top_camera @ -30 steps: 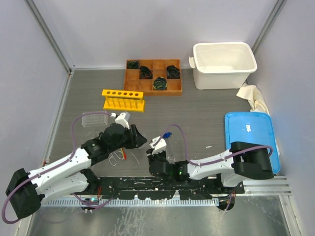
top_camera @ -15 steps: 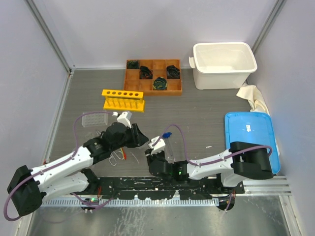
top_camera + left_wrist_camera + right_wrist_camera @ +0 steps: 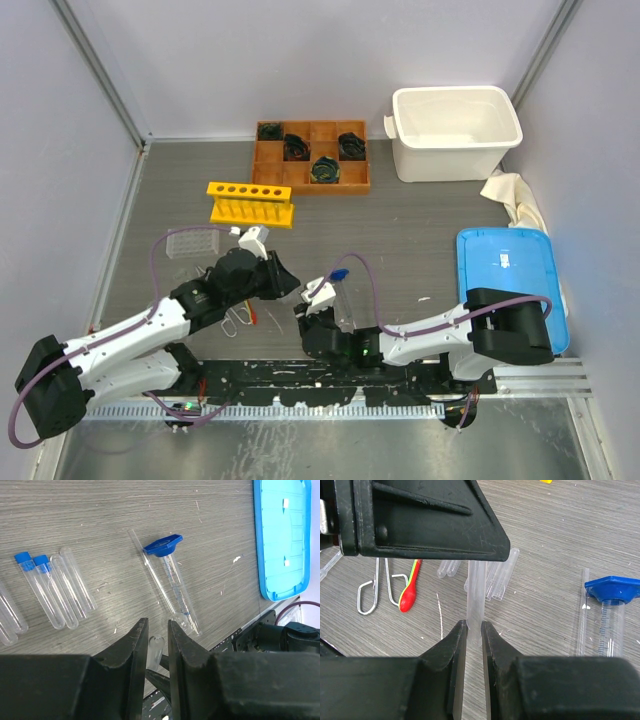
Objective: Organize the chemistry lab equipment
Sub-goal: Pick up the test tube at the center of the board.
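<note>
Setting: Grey wood-grain worktop point(image 3: 420, 230) enclosed by pale walls, with two robot arms mounted at its near edge.
Held item: one clear test tube point(image 3: 475, 592), no cap visible, raised above the worktop near its front middle and spanning between both arms.
Right end effector point(image 3: 474, 630): fingers pressed tight on the tube's shaft.
Left end effector point(image 3: 157, 630): fingers sit closely either side of the tube's rounded end. They are still closing and do not yet pinch it.
Lying loose below: blue-capped test tubes point(image 3: 39, 591) beside uncapped ones, a blue-based measuring cylinder, a small red spoon point(image 3: 410, 587) and metal tongs point(image 3: 376, 585).
Destination: yellow rack point(image 3: 250, 203), farther back on the left and well apart from the tube.
Likely step: a handover from one arm to the other.
Risk one: if the right lets go before the left has a firm pinch, the tube drops onto the glassware underneath.
Risk two: if both clamp and either arm pulls or twists, the thin glass could crack or slip askew.
Risk three: a grip this near the tip may let the tube swing on the way to the rack.
</note>
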### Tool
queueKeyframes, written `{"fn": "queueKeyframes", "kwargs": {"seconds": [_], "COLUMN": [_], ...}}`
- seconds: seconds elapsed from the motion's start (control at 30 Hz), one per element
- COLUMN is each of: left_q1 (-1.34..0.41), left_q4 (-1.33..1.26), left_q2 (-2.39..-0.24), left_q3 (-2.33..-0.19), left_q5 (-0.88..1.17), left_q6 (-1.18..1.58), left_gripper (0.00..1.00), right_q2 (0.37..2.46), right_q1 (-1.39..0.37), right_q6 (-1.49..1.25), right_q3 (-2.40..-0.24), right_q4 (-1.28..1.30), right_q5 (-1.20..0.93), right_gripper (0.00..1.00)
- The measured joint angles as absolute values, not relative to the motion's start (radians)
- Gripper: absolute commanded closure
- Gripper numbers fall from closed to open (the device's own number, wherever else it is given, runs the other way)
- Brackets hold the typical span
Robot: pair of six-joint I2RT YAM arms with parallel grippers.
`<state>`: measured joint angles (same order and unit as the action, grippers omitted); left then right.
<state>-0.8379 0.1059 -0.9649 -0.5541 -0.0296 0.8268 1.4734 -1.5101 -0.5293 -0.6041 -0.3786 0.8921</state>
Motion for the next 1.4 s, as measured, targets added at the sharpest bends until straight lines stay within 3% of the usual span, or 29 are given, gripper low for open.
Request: {"fn": "queueKeyframes", "kwargs": {"seconds": [0.23,0.43,0.83,0.87,0.93,1.03,1.17,1.4], "left_q1": [-0.838,-0.839,-0.844,-0.844,-0.845,-0.847,-0.849,-0.849], "left_q4": [0.106,0.102,0.101,0.101,0.101,0.102,0.107,0.123], "left_q2": [-0.965,-0.978,-0.992,-0.992,-0.993,-0.993,-0.993,-0.993], "left_q3": [-0.554,-0.554,-0.554,-0.554,-0.554,-0.554,-0.555,-0.558], "left_q5": [-0.03,-0.03,-0.05,-0.05,-0.05,-0.056,-0.072,-0.105], "left_q6": [0.827,0.825,0.822,0.822,0.822,0.821,0.814,0.794], "left_gripper": [0.84,0.99,1.0,1.0,1.0,1.0,1.0,1.0], "right_q2": [1.473,1.473,1.473,1.473,1.473,1.473,1.472,1.471], "right_q1": [-1.51,-1.51,-1.51,-1.51,-1.51,-1.51,-1.51,-1.51], "right_q6": [-0.53,-0.533,-0.536,-0.537,-0.54,-0.541,-0.538,-0.528], "right_q3": [-0.604,-0.604,-0.599,-0.598,-0.596,-0.596,-0.596,-0.596], "right_q4": [-0.378,-0.369,-0.366,-0.367,-0.367,-0.369,-0.384,-0.397], "right_q5": [0.896,0.896,0.894,0.894,0.892,0.891,0.878,0.856], "right_gripper": [0.99,0.93,0.9,0.89,0.76,0.71,0.48,0.44]}}
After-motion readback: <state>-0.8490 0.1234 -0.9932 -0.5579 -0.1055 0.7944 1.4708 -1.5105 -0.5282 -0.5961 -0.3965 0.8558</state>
